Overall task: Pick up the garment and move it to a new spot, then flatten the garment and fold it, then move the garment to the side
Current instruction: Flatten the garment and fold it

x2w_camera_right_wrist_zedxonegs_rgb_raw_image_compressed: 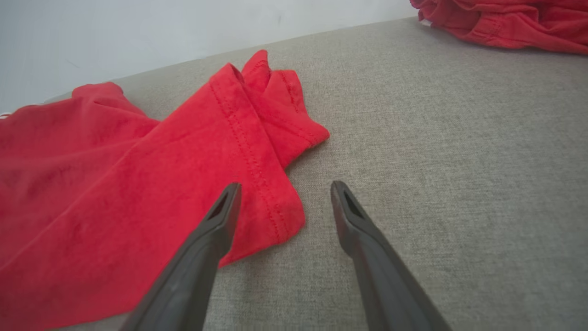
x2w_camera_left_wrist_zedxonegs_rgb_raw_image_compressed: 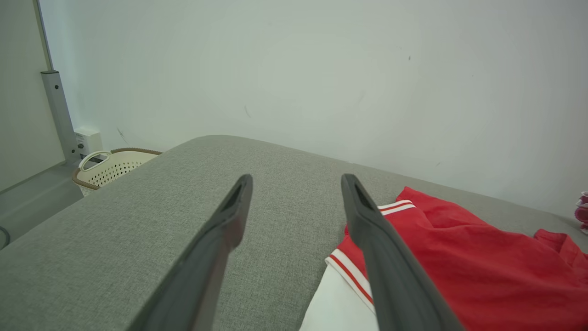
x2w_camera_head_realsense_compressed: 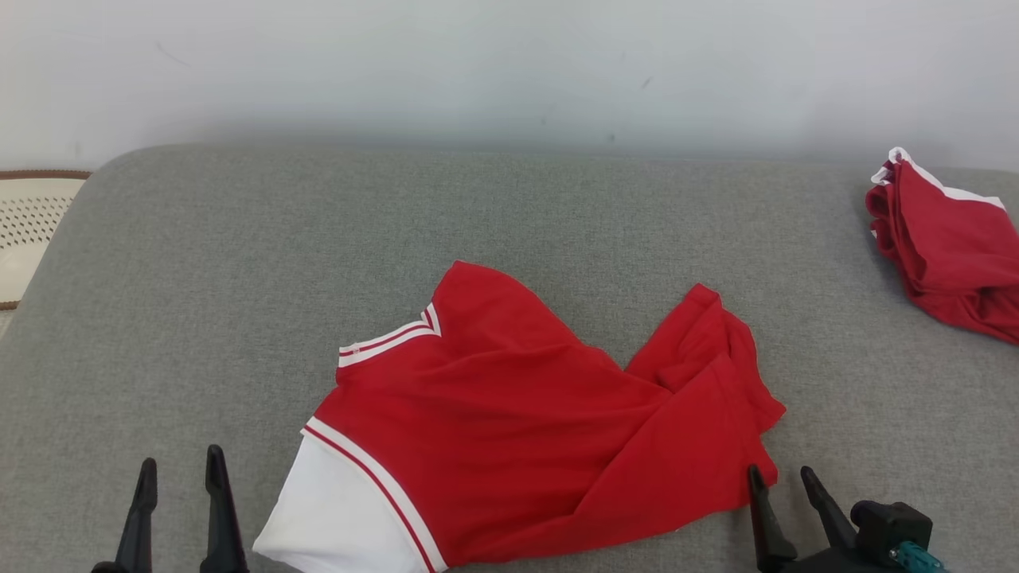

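your red garment (x2w_camera_head_realsense_compressed: 509, 414) is lying crumpled in the middle of the grey padded worktop (x2w_camera_head_realsense_compressed: 239, 263), white panel at its near left corner and a bunched-up hem on the right. your left gripper (x2w_camera_head_realsense_compressed: 181, 458) is down at the near left, fingers spread wide with nothing in them, just beside that white panel. right gripper (x2w_camera_head_realsense_compressed: 778, 471) is the same deal, fingers wide apart and empty, right at the near right hem corner. another red pile (x2w_camera_head_realsense_compressed: 947, 247) sits far right, and there's a perforated basket (x2w_camera_head_realsense_compressed: 24, 231) off the left edge
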